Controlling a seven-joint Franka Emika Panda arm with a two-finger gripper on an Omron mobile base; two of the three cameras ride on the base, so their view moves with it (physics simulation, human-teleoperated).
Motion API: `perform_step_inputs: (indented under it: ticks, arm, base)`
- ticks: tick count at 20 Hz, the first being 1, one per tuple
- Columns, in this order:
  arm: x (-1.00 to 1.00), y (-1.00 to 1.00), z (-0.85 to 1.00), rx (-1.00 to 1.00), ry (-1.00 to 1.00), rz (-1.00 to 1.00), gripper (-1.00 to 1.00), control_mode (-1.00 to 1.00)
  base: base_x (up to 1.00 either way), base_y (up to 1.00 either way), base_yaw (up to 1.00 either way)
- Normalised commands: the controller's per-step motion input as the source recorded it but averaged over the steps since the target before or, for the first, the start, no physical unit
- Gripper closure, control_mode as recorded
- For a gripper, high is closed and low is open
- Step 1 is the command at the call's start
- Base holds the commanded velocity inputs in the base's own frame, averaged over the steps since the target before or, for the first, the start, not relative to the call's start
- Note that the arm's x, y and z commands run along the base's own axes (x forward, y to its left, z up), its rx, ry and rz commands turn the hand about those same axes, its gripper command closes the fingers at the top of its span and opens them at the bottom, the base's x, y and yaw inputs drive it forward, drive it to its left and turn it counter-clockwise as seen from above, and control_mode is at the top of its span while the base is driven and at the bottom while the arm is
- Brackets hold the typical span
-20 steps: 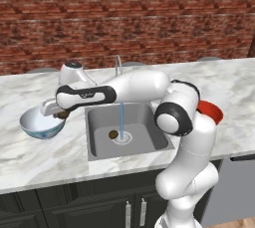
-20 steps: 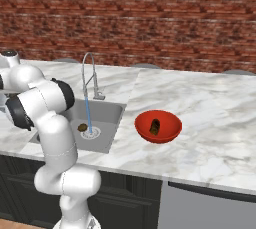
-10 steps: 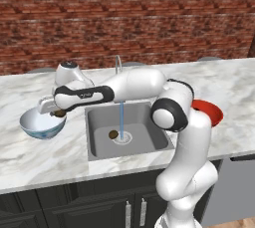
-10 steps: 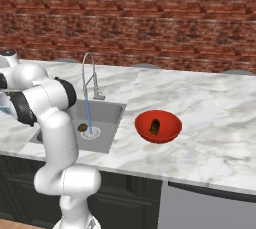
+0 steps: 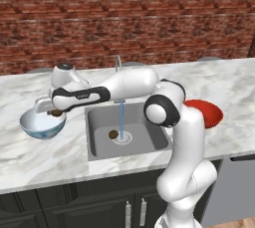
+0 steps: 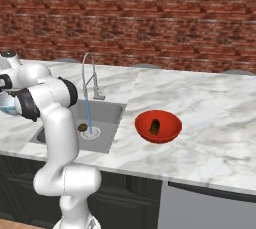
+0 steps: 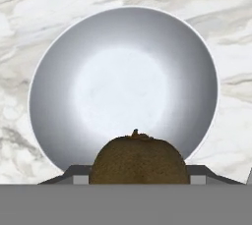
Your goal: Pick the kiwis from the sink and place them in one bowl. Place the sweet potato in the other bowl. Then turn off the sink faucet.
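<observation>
We're hanging the gripper [image 5: 56,114] right over the white bowl [image 5: 42,125], fingers closed snug on one kiwi [image 7: 139,160] so it drops inside, not on the counter. The other kiwi [image 5: 113,134] is sitting in the sink [image 5: 102,147] near the drain, and the sweet potato [image 6: 155,126] is lying in the red bowl [image 6: 158,126].

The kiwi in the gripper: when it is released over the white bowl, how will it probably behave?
The kiwi is round, so it will likely roll toward the middle of the bowl. The bowl's inside looks smooth and curved, so the kiwi should stay inside. It seems small and probably light.
</observation>
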Motion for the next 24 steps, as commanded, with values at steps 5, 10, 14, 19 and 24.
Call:
perform_step_inputs:
  ticks: [5,10,14,19,24]
  arm:
    - [0.15,0.25,-0.1,-0.01,0.0,-0.04,1.0,-1.0]
    - [0.0,-0.02,0.0,0.0,0.0,-0.07,-1.0,-1.0]
    - [-0.1,-0.3,0.0,0.0,0.0,-0.08,-1.0,-1.0]
    - [-0.05,-0.1,0.0,0.0,-0.01,-0.06,-1.0,-1.0]
    - [-0.1,-0.09,0.09,0.0,-0.02,-0.05,-1.0,-1.0]
  base:
    - [0.0,0.0,0.0]
    - [0.0,0.0,0.0]
    - [0.0,0.0,0.0]
    - [0.0,0.0,0.0]
    - [0.0,0.0,0.0]
